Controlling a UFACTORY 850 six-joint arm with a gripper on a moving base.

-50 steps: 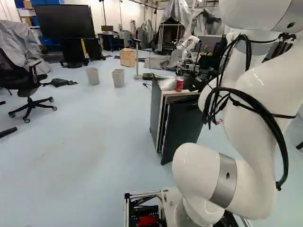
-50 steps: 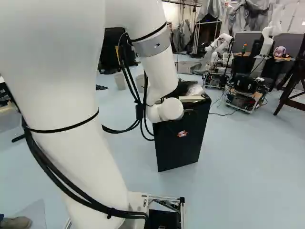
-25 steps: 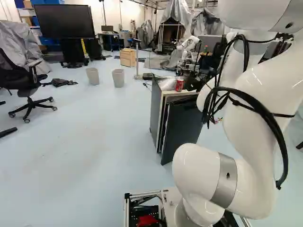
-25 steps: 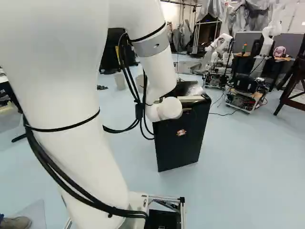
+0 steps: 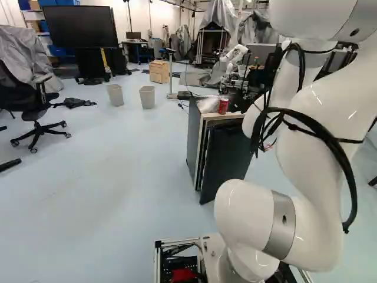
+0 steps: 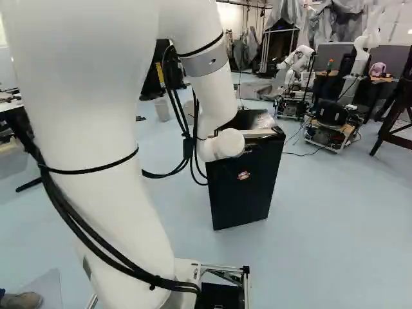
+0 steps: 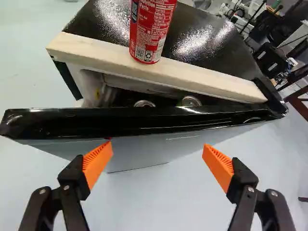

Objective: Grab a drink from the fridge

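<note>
The dark fridge [image 5: 195,138] has its black door [image 5: 224,162] partly open; the door also shows in the right base view [image 6: 248,187]. A red can [image 5: 223,106] stands on the fridge top, and in the wrist view the same can [image 7: 151,31] rests at the wooden strip [image 7: 96,54]. Two can tops, one [image 7: 144,103] beside another [image 7: 190,101], show in the gap behind the door's top edge [image 7: 139,122]. Both base views hide my gripper behind the arm. In the wrist view the gripper [image 7: 158,161] is open and empty, the door edge just ahead of its fingers.
Light glares on the fridge top beside the can. Farther back stand two bins [image 5: 147,97], a wooden crate [image 5: 159,71] and another robot [image 6: 299,61]. An office chair [image 5: 38,127] is at the far left of the left base view.
The arm has shifted slightly, leftward in the left base view; the dark shape seen right beside the can there has gone. The base has not moved, and the can stands where it was.
</note>
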